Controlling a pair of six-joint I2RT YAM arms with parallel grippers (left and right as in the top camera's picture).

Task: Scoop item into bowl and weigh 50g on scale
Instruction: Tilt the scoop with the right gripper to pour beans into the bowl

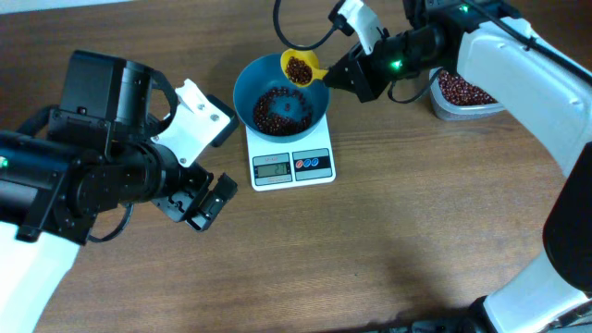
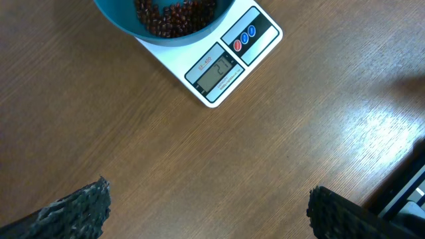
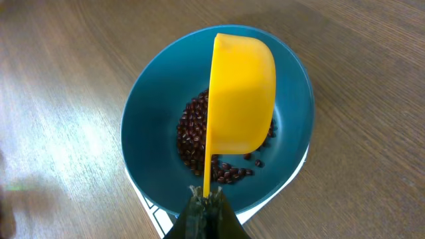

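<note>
The teal-blue bowl (image 1: 280,94) sits on the white scale (image 1: 292,164) and holds a heap of dark red-brown beans (image 1: 276,109). My right gripper (image 1: 344,72) is shut on the handle of a yellow scoop (image 1: 302,67) with beans in it, held over the bowl's far rim. In the right wrist view the scoop (image 3: 240,93) hangs over the bowl (image 3: 149,133) and its beans (image 3: 192,136), gripped at the handle by the right gripper (image 3: 207,198). My left gripper (image 1: 205,199) is open and empty above the table, left of the scale (image 2: 229,56).
A clear plastic tub (image 1: 462,92) of beans stands at the back right, partly behind my right arm. The scale's display (image 2: 216,72) and its red and blue buttons (image 2: 244,38) face the near side. The bowl's edge (image 2: 119,20) shows in the left wrist view.
</note>
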